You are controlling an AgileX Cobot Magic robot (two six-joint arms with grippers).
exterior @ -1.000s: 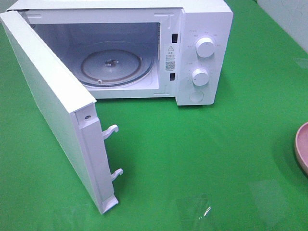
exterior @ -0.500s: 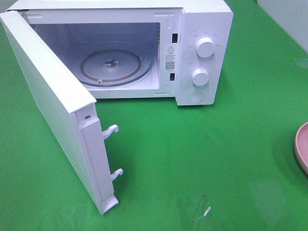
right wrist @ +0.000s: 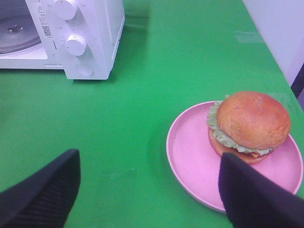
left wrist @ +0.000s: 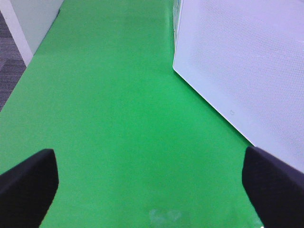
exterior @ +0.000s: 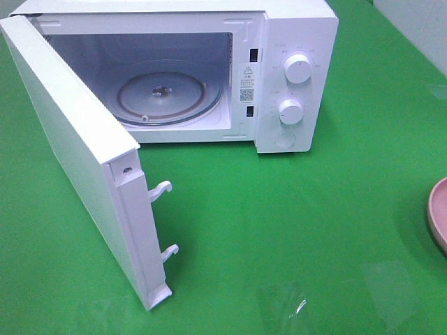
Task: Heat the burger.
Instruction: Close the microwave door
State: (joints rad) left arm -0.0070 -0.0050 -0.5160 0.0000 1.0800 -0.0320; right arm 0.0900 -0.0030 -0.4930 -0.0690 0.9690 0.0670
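Observation:
The burger (right wrist: pixel 248 126), with a golden-brown bun and green lettuce, sits on a pink round plate (right wrist: pixel 190 152); only the plate's edge (exterior: pixel 438 213) shows at the right border of the exterior high view. My right gripper (right wrist: pixel 147 192) hovers open above the green table just short of the plate, nothing between its black fingers (right wrist: pixel 40 192). My left gripper (left wrist: pixel 149 185) is wide open over bare green cloth beside the white microwave door (left wrist: pixel 247 61). Neither arm shows in the exterior high view. The microwave (exterior: pixel 293 77) stands open, its glass turntable (exterior: pixel 167 98) bare.
The microwave door (exterior: pixel 77 160) swings out far toward the front left, with two latch hooks (exterior: pixel 162 190) on its edge. Green cloth (exterior: pixel 293 230) covers the table. A white wall panel (left wrist: pixel 28 19) borders the far left side.

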